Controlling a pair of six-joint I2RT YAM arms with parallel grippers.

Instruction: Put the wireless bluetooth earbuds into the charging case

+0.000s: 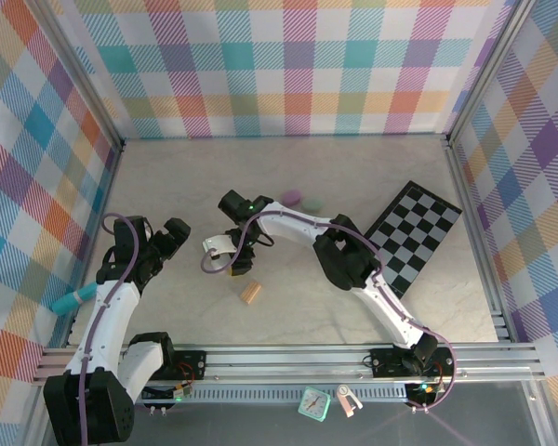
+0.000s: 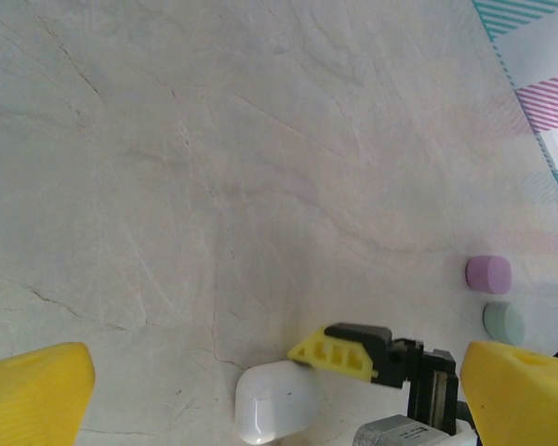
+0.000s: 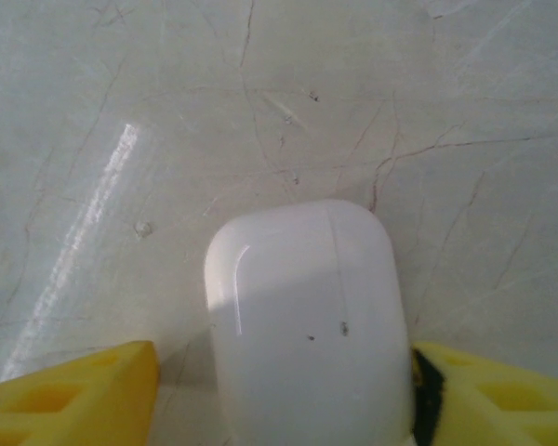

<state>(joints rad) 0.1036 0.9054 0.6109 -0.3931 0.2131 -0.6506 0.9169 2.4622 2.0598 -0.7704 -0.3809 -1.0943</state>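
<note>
A white charging case point(image 3: 307, 316) lies closed on the marble table, left of centre point(image 1: 218, 245). My right gripper point(image 3: 288, 400) straddles it from above with its jaws open. The right fingertip point(image 3: 502, 390) touches the case's side. The left fingertip point(image 3: 84, 390) stands a small gap off the other side. The left wrist view has the same case point(image 2: 274, 401) with one yellow finger point(image 2: 335, 353) of the right gripper against it. My left gripper point(image 1: 172, 237) hovers wide open to the left of the case, holding nothing. The earbuds are out of view.
A purple case point(image 1: 290, 196) and a pale green case point(image 1: 312, 203) lie behind the right arm. A tan ridged block point(image 1: 251, 293) sits just in front of the white case. A checkerboard point(image 1: 414, 232) lies at the right, and a teal object point(image 1: 74, 299) at the left wall.
</note>
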